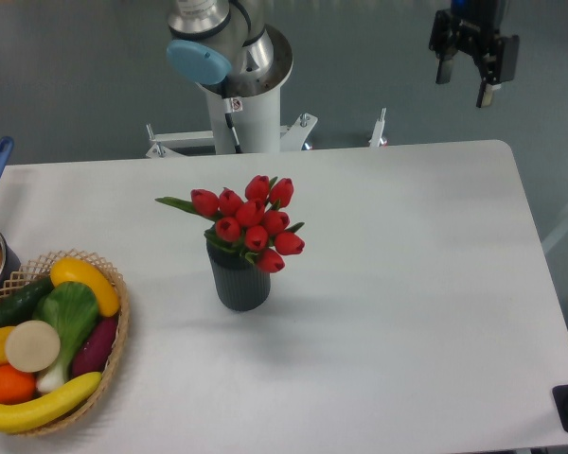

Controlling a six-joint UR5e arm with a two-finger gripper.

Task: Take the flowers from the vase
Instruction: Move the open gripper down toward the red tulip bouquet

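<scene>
1. The flowers (250, 221) are seen standing in the vase (239, 280) near the middle of the table (407, 284).
2. The gripper (466, 83) is held high at the far right edge, well apart — fingers parted, nothing gripped.
3. A basket (114, 326) of vegetables is set at front left.

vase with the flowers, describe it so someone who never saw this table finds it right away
Start at the white table and look near its middle, right of the woven basket of vegetables. The vase is a short, dark grey ribbed cylinder standing alone. It is the only thing holding red tulips.
</scene>
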